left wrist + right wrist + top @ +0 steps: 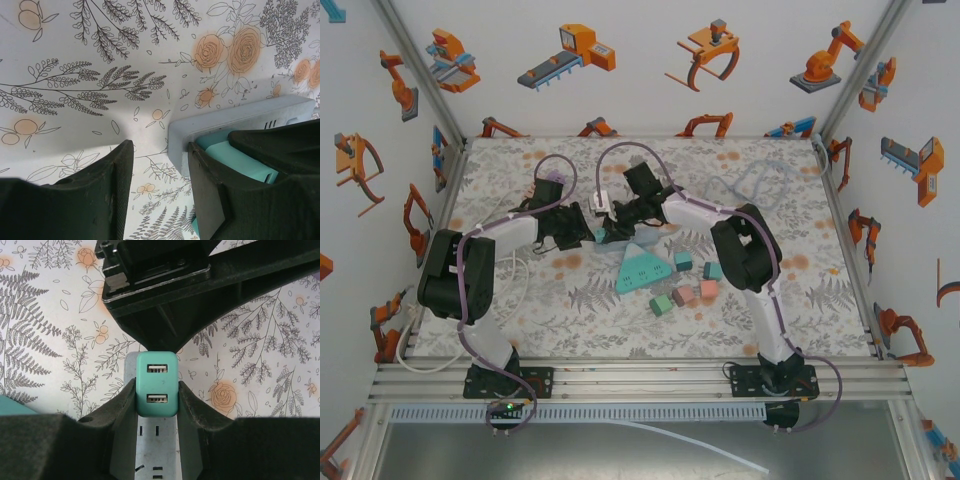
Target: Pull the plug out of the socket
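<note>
**A:** Top view, where's the work?
**B:** 2 arms meet over the socket strip [616, 238]. The right gripper [610, 213] is above it and the left gripper [586, 230] is at its left end. A teal triangular piece [642, 268] and loose blocks [684, 296] lie on the near side of the strip, out of the way.

**A:** Left wrist?
**B:** Jaws are apart with bare table [150, 75] between them, gripping nothing. 1 finger [210, 200] sits against the strip's end. My read is that it's there to brace the strip so it doesn't lift with the pull.

**A:** Right wrist?
**B:** Clamped on the plug [157, 385], with pads [120, 410] on its 2 flat sides and the 2 USB ports facing the camera. The plug sits on top of the strip and looks seated, but the prongs are hidden. A side grip makes sense, since it allows a straight pull away from the strip.

**A:** Risk?
**B:** The strip rides up if the brace slips.
</note>
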Motion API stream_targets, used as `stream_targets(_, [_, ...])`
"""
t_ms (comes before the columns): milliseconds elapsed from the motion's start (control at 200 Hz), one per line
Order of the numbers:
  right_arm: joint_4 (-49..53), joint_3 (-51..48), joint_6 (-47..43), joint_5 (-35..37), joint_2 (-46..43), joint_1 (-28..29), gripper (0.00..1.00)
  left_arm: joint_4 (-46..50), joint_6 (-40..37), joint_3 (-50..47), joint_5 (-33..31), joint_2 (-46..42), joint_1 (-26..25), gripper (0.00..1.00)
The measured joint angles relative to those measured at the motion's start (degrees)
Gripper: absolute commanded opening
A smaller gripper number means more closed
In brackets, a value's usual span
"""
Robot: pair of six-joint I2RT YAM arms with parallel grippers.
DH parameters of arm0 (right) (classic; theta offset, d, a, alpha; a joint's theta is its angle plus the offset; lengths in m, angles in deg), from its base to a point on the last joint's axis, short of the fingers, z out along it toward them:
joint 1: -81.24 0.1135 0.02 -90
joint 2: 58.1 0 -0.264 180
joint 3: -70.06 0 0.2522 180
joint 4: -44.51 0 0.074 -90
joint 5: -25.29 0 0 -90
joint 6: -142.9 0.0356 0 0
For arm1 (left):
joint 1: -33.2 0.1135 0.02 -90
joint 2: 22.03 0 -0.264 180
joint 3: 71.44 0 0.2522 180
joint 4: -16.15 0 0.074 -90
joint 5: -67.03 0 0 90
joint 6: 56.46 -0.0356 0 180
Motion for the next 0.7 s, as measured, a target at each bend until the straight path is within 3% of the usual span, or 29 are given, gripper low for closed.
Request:
stream_targets(300, [-0.2, 1.1, 8.6, 1.5, 0.2, 0.0, 0.00, 0.0, -1.0, 0.1, 0.3, 0.0, -0.1, 0.46])
stream_targets(701, [1.0, 2.6, 10.8, 3.4, 0.3, 0.1, 0.00, -0.1, -2.4, 2.0, 1.7, 1.7, -0.6, 0.46])
